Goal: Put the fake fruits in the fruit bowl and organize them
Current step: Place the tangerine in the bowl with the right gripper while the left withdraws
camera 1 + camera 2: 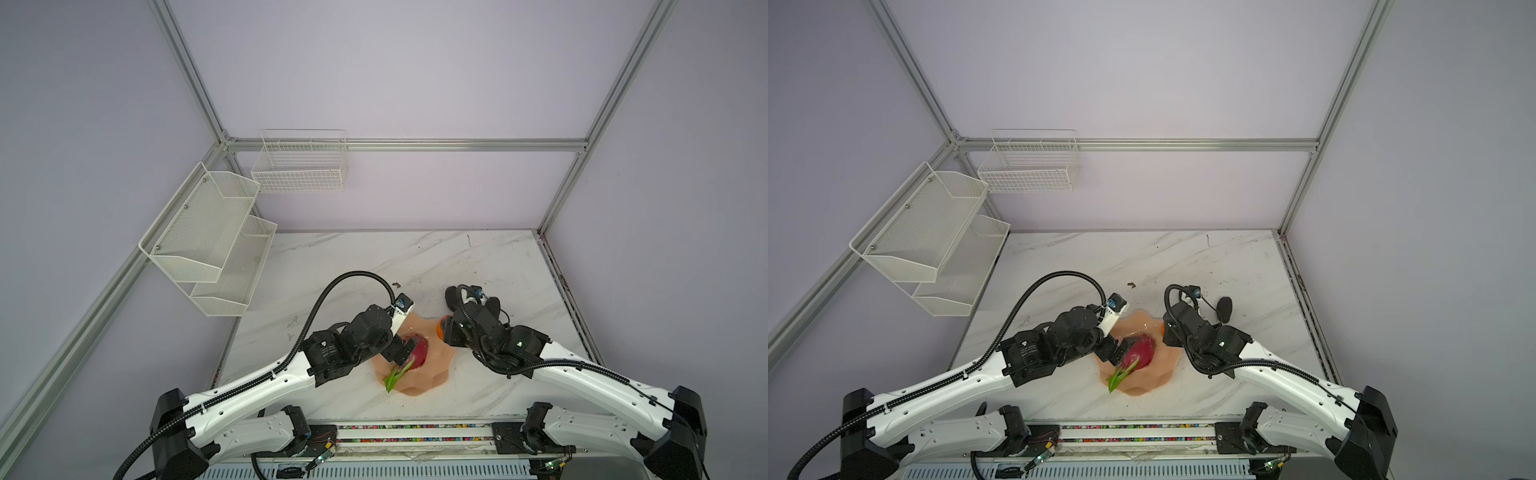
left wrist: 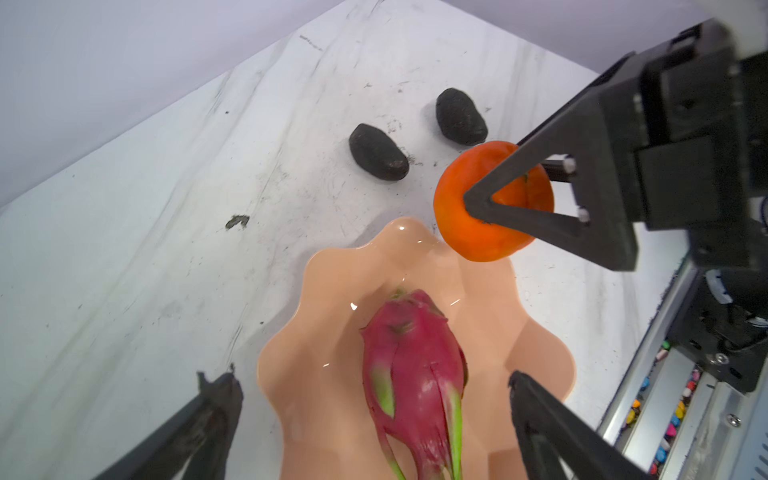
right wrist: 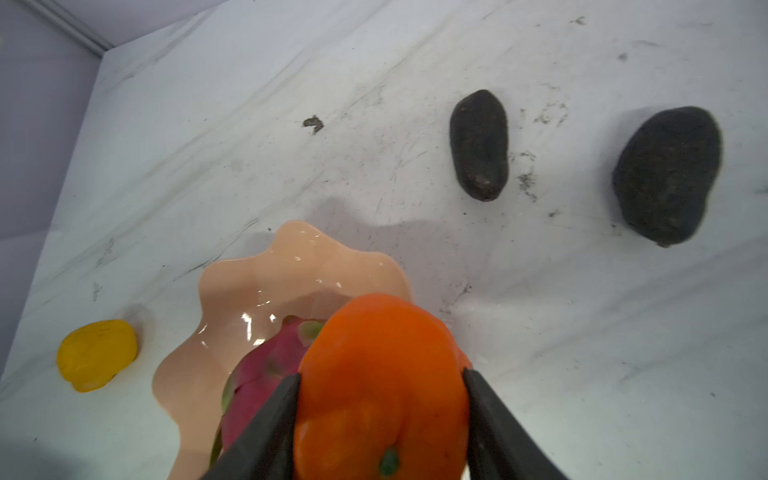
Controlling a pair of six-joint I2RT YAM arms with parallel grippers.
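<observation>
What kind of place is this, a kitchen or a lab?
Probably a robot test cell: a bare aluminium frame around a marble-look tabletop, with the left arm and right arm mounted at its front edge.

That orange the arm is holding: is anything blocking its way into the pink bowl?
Partly. The right gripper holds the orange at the bowl's rim. The dragon fruit lies along the bowl's middle, with the open left gripper above it. The bare part of the bowl nearest the orange looks free.

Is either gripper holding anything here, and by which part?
The right gripper clamps the round orange fake fruit across its sides; the left gripper is open, holding nothing.
</observation>
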